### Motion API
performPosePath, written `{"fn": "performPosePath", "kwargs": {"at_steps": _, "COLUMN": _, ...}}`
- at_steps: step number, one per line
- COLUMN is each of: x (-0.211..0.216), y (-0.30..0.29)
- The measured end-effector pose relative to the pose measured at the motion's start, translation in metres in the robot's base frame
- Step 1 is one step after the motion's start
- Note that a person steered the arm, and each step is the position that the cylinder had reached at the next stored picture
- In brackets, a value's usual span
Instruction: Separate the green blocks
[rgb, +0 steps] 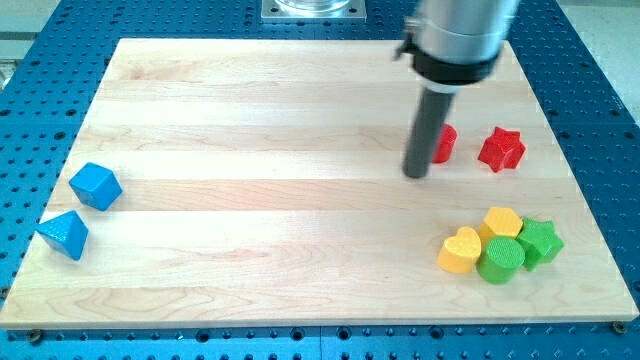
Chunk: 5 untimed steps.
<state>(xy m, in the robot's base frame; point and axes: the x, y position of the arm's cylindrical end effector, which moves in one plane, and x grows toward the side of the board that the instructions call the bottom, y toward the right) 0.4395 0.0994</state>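
Two green blocks sit at the view's lower right: a green cylinder (500, 260) and a green star (541, 242), touching each other. They are packed against a yellow heart (461, 250) and a second yellow block (501, 222). My tip (416, 174) rests on the board at the view's upper right, well above and left of the green blocks, just left of a red block (443, 144) partly hidden by the rod.
A red star (501, 149) lies right of the red block. A blue cube (96, 186) and a blue triangular block (65, 235) sit at the view's left edge of the wooden board (250, 150). A blue perforated table surrounds the board.
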Motion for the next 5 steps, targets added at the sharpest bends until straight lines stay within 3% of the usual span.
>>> {"fn": "performPosePath", "kwargs": {"at_steps": 3, "x": -0.012, "y": 0.086}}
{"fn": "performPosePath", "kwargs": {"at_steps": 5, "x": -0.007, "y": 0.052}}
